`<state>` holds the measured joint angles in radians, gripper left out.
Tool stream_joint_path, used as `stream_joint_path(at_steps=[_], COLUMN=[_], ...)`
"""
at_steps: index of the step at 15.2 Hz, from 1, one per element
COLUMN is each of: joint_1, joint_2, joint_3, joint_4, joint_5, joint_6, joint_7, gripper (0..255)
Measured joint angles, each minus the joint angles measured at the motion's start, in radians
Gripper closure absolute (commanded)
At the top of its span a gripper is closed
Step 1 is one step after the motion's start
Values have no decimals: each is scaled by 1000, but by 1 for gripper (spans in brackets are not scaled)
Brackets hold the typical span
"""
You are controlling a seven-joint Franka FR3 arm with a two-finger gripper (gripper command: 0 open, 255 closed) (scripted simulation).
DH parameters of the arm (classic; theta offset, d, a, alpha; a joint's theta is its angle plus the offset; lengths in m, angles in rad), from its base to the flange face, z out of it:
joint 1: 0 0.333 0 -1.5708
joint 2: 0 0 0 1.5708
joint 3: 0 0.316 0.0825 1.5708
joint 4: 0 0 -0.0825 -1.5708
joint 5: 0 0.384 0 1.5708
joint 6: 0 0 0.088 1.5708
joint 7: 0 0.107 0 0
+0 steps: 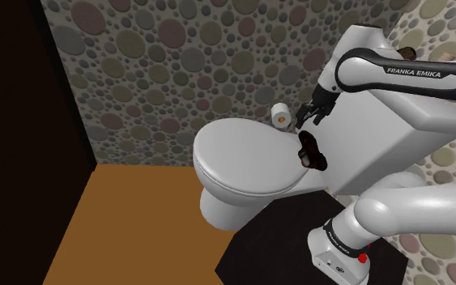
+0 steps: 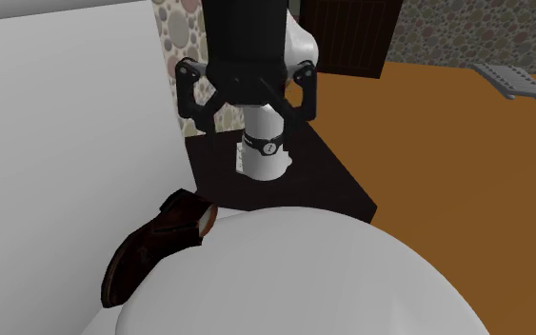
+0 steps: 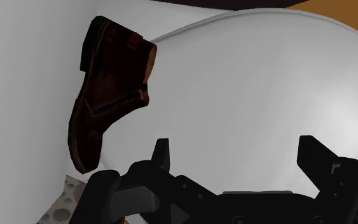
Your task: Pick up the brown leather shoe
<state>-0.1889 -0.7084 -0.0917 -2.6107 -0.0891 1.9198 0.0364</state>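
A dark brown shoe (image 1: 309,151) rests at the back of a white toilet lid (image 1: 238,154), against the white tank (image 1: 364,138). My gripper (image 1: 311,113) hangs a little above it, open, with nothing between its fingers. In the second exterior view the shoe (image 2: 156,246) lies wedged between tank and lid (image 2: 313,276), and the gripper (image 2: 248,109) hovers above and in front of it. In the wrist view the shoe (image 3: 110,89) sits ahead and off to one side of the gripper (image 3: 240,156), whose fingers stand wide apart over the lid (image 3: 247,83).
A toilet paper roll (image 1: 281,115) hangs on the pebble-patterned wall behind the toilet. The black stand (image 1: 274,235) sits beside the bowl on an orange-brown floor (image 1: 137,227). A dark panel (image 1: 23,121) closes off the shoulder view's left.
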Motion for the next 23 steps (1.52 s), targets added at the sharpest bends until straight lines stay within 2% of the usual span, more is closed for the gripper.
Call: stream_joint_path(at_steps=[8, 15, 19, 23], joint_1=[-114, -195, -207, -222], joint_2=[154, 361, 432, 468], joint_3=[-102, -192, -189, -173], joint_4=[-61, -45, -29, -50], joint_5=[-95, -148, -99, -138], joint_6=[250, 476, 561, 630], joint_7=[-7, -6, -8, -6], gripper=[0, 0, 0, 0])
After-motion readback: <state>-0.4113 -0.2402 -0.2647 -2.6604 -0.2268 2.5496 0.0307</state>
